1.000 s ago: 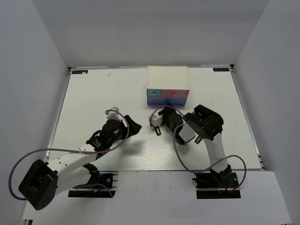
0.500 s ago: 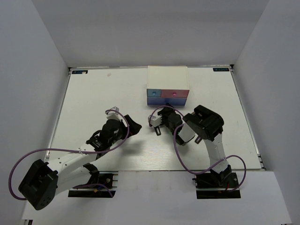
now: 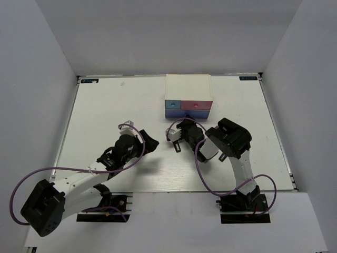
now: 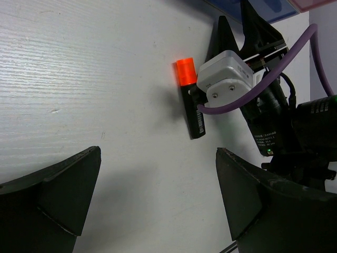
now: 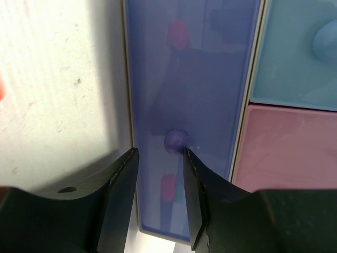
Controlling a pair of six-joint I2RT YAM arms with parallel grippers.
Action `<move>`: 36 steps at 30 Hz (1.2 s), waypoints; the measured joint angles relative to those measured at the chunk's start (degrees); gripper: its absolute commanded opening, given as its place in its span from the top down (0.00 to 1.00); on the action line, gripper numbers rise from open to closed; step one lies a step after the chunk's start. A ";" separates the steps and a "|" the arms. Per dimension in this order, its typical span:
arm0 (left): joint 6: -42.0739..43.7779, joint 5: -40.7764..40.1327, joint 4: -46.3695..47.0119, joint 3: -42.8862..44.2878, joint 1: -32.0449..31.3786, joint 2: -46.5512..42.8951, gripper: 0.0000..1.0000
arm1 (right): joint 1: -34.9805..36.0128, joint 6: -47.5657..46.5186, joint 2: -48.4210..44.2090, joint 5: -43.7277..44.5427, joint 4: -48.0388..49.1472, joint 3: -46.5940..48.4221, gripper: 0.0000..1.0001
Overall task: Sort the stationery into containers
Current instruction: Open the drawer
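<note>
The containers are the drawers of a small white box (image 3: 188,87) at the back middle of the table. My right gripper (image 5: 159,154) stands open right at the wide blue-purple drawer (image 5: 210,79). The drawer's round knob (image 5: 176,140) sits just ahead of the tips, touching the right finger, with a gap to the left one. Beside this drawer are the blue drawer (image 5: 295,47) and the pink drawer (image 5: 289,147). An orange-capped black highlighter (image 4: 190,100) lies on the table next to the right gripper (image 3: 187,123). My left gripper (image 4: 158,179) hangs open over bare table, short of the highlighter.
Faint pink blotches show on the glossy blue-purple front. The right arm's purple cable (image 4: 274,74) loops close to the highlighter. The left gripper (image 3: 150,141) sits left of the right one, with open tabletop to its left. Grey walls enclose the table (image 3: 105,105).
The right gripper has edged a little toward the box and its jaws have widened slightly. The left arm has not moved.
</note>
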 measured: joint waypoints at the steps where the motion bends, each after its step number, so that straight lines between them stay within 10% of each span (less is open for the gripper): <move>1: 0.00 0.00 0.00 0.00 0.00 0.02 0.00 | 0.00 0.00 0.00 0.15 -0.09 0.17 0.54; 13: 0.00 0.00 0.00 0.00 0.00 -0.02 0.00 | -0.02 0.07 0.13 0.13 -0.83 3.06 0.54; 26: 0.00 -0.13 0.00 0.00 0.00 -0.02 0.00 | 0.00 -0.09 1.75 0.11 -0.57 4.81 0.83; 36: 0.00 -0.57 -0.02 0.00 0.00 -0.02 0.00 | 0.17 0.35 1.31 0.33 0.07 2.23 0.84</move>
